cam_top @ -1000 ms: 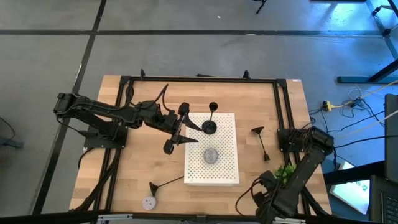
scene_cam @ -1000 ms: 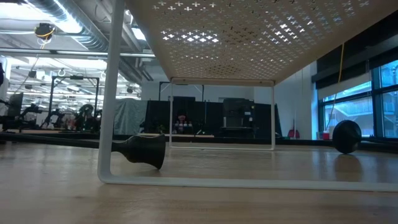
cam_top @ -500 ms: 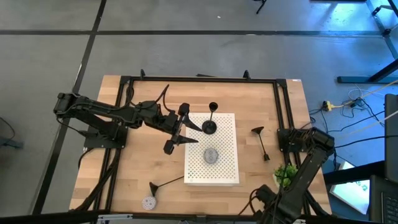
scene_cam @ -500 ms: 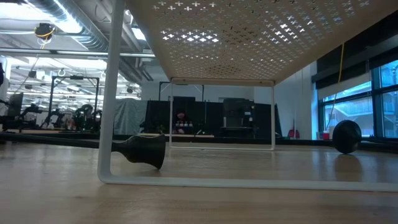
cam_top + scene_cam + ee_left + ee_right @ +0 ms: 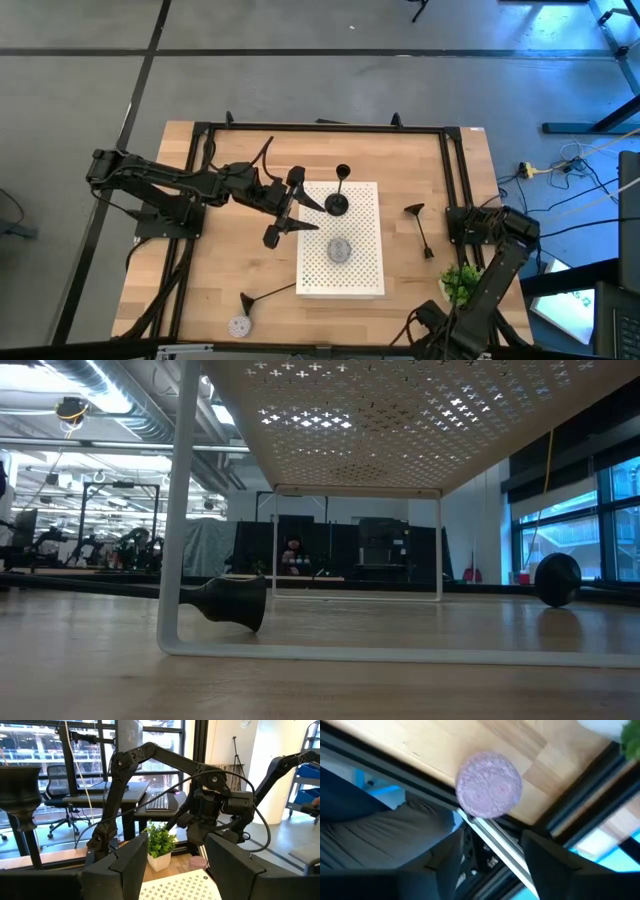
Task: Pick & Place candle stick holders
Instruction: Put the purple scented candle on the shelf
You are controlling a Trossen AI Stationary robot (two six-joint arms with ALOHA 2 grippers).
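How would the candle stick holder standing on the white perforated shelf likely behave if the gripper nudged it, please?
The candle stick holder looks top-heavy: thin stem, small round base, so it would probably tip. It likely stays rigid. Once down, it might roll in an arc.

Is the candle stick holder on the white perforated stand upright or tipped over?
Upright. In the high view the candle stick holder shows its round base flat on the white perforated stand, stem rising to the cup.
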